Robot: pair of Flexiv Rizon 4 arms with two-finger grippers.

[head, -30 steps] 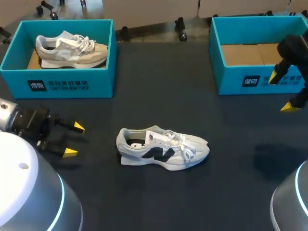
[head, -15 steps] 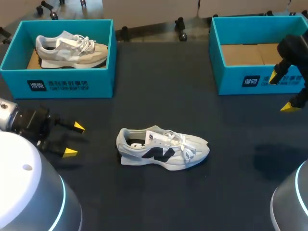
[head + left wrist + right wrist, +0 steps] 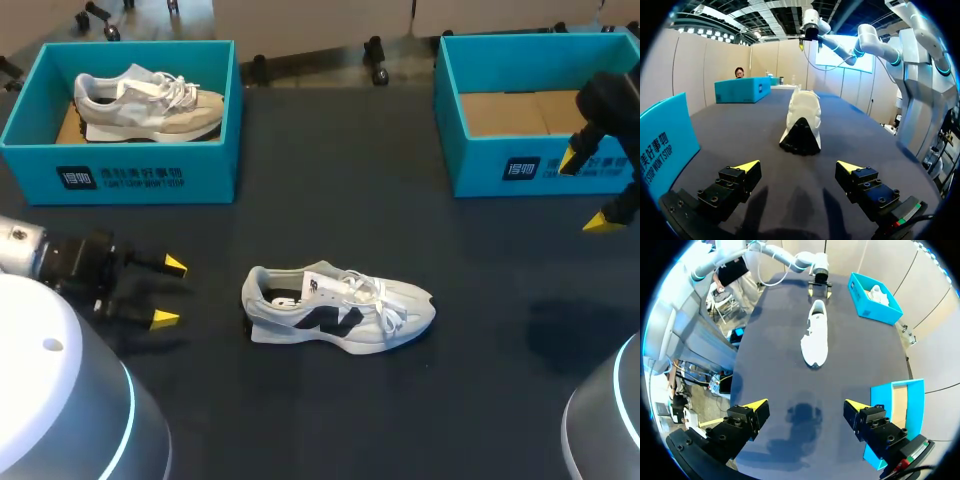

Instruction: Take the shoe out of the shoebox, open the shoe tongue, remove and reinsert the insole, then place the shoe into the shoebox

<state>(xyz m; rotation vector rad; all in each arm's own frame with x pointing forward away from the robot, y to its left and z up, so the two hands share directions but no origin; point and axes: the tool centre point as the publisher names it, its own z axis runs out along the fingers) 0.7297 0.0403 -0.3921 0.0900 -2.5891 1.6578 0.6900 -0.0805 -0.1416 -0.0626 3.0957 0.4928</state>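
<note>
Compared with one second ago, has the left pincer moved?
Yes. The left pincer has shifted slightly toward the heel of the white shoe, which itself has not moved. The gap between them is now smaller.

The worktop [image 3: 330,180] is overlooked from a fixed camera high behind the robot, with the loose shoe [image 3: 338,310] lying near mid-view. The left wrist camera is set low, near the shoe's heel, facing along it. The right wrist camera is held high, well beyond its toe, looking down. The shoe is shared by all three views.
</note>
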